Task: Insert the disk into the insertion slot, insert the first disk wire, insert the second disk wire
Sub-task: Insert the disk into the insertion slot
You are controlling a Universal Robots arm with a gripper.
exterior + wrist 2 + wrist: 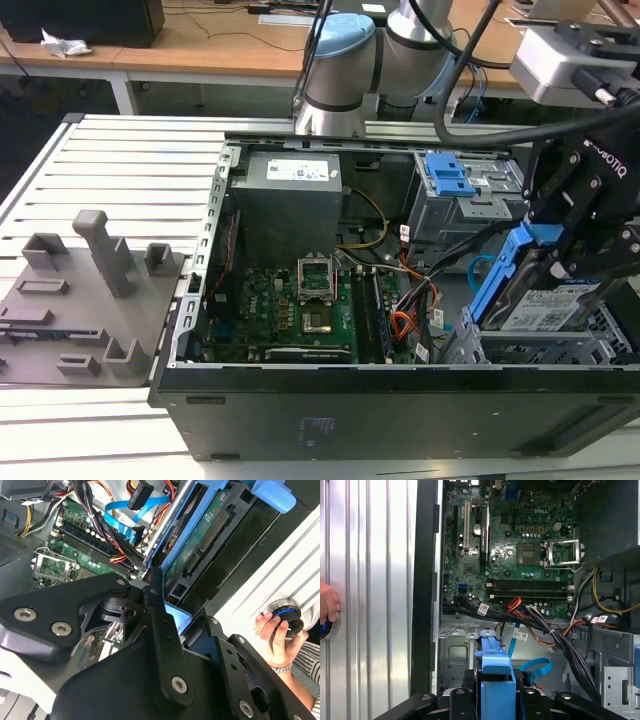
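Gripper (548,262) clamped on disk (548,308), tilted over insertion slot (610,335); person's hand (274,647) in both wrist views.

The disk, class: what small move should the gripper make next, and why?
Probably level the disk and ease it down a little: the gripper holds it steeply tilted, with its lower end at the insertion slot, not yet seated.
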